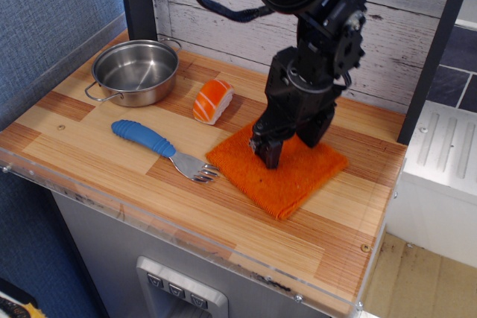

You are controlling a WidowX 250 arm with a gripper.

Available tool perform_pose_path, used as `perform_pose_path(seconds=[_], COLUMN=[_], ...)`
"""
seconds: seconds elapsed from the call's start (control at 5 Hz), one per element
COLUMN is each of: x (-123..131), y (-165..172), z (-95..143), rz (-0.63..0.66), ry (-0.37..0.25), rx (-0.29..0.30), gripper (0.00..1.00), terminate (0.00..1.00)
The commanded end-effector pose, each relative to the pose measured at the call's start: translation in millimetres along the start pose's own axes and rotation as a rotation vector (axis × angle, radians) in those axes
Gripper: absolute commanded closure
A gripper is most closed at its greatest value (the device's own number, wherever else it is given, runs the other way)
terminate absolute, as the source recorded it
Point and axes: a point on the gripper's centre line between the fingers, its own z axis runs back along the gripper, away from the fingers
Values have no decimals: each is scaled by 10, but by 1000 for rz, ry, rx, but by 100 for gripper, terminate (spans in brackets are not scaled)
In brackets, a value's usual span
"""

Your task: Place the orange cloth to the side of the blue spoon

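Observation.image shows us the gripper (285, 139) low over the cloth (279, 171), with its near finger (268, 151) pressed into the fabric and the second finger (313, 126) behind it. The jaws stand apart, but we cannot tell for sure whether a fold of cloth is pinched between them or the finger only pushes down on it. The cloth lies flat on the table (223, 221), in the middle-right part, and its left corner is just beside the tines of the fork (160, 147), perhaps touching them. We judge that the task is nearly done, so the risks come from the last moves. If the arm slides more to the left, the cloth corner can push the tines and turn the fork, or climb over them, and then the cloth is on the fork and not at its side. If the gripper lifts without letting go fully, the knitted fabric can catch on the finger, rise with it and fall back crumpled. The sushi (213, 100) stands near the back-left edge of the cloth, so a drag toward the wall could knock it. The front corner of the cloth is not far from the table edge, so a pull forward could leave it hanging. The pot (136, 71) is well apart and we see no danger there.
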Motion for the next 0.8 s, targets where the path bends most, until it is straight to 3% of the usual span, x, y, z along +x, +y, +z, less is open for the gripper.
perform_pose_path(seconds=[0.0,0.6], x=[-290,-511], y=[125,270], z=[274,311], rz=[-48,-81], ry=[9,24], rx=[-57,-53], gripper=[0,0], terminate=[0,0])
